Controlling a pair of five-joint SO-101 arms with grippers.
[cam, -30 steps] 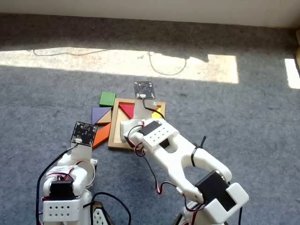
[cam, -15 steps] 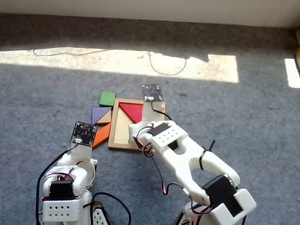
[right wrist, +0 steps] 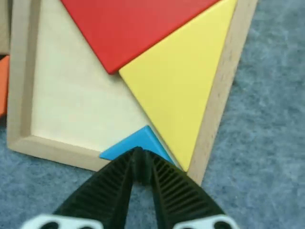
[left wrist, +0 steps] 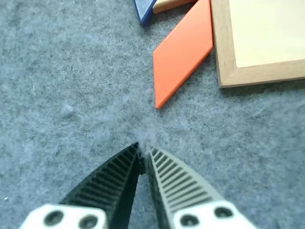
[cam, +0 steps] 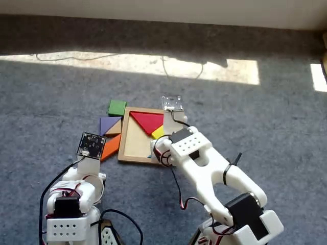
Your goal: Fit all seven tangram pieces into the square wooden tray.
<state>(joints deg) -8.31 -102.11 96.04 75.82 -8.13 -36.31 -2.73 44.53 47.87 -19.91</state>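
The square wooden tray (cam: pixel 134 145) is lying on the grey carpeted surface (cam: pixel 265 132) in front of both arms, and three pieces are sitting in it. The red triangle (cam: pixel 147 121) is lying flat against the far rim. The yellow triangle (right wrist: pixel 186 90) is running along the rim on the right arm's side, one edge meeting the red. A small blue triangle (right wrist: pixel 133 142) is tucked into the near corner beside the yellow one. To my eye the big pieces are going in first so that the small ones can close the gaps around them.

The right arm (cam: pixel 204 163) is hanging over that near corner, its jaws pinched together with no gap. Their tips are sitting right above the blue triangle's edge, though I cannot tell whether they are touching it. Closed like that, they look suited to nudging the piece flush rather than lifting it.

The other four pieces are lying on the surface outside the tray's opposite side. The green square (cam: pixel 117 107) is farthest off, and the purple triangle (cam: pixel 107 124) and a tan piece (cam: pixel 115 128) are lying side by side. The orange parallelogram (left wrist: pixel 183 52) is nearest, just beside the rim. The left arm (cam: pixel 69 204) is hovering low over bare carpet just short of the parallelogram. Its jaws are closed on nothing, and it is probably well placed to take that piece.
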